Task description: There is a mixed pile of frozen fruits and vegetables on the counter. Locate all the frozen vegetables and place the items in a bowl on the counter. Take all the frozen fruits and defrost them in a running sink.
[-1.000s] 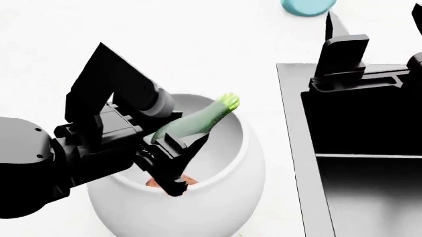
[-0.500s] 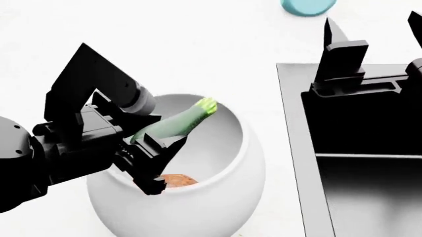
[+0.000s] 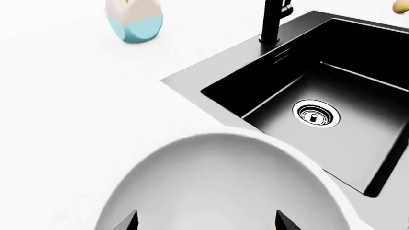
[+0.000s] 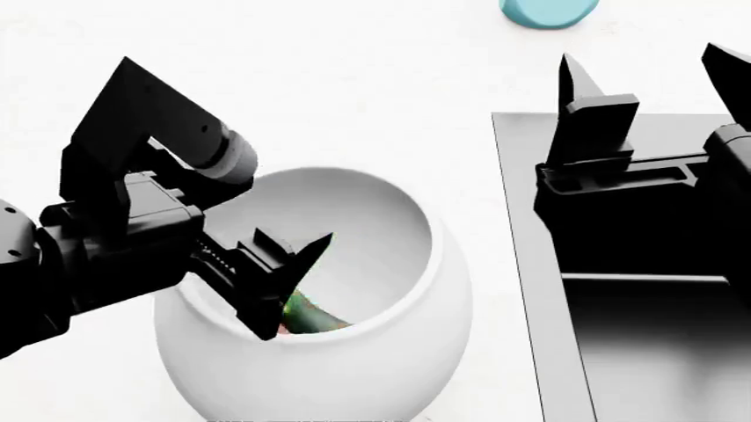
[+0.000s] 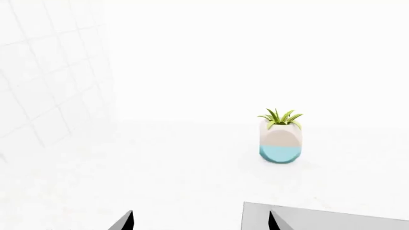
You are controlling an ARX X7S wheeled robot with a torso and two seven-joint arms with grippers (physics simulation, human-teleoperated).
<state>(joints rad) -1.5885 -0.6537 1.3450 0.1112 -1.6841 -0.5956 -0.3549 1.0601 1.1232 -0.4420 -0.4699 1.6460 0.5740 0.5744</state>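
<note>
A white bowl (image 4: pixel 446 264) stands on the counter left of the black sink (image 4: pixel 657 352). My left gripper (image 4: pixel 294 286) hangs open over the bowl's near side, with nothing between its fingers. Below it a green vegetable (image 4: pixel 302 315) lies in the bowl's bottom, beside a bit of something orange (image 4: pixel 336 326). In the left wrist view the gripper (image 3: pixel 204 215) looks into the bowl (image 3: pixel 217 182), with the sink (image 3: pixel 357 81) beyond. My right gripper (image 4: pixel 645 66) stands open and empty over the sink's back edge. Its wrist view (image 5: pixel 199 218) shows counter, a plant pot and the sink's edge.
A blue-and-cream plant pot (image 5: pixel 280 139) stands on the counter behind the sink, also in the head view (image 4: pixel 547 10). The black faucet (image 3: pixel 273 21) rises at the sink's back rim. A small peach-coloured item (image 3: pixel 401 5) shows beyond the sink. A tiled wall (image 5: pixel 45 96) lies behind.
The green vegetable has left my left gripper and dropped into the bowl. The left arm has drawn back to the left, jaws open. The right gripper has shifted slightly.
</note>
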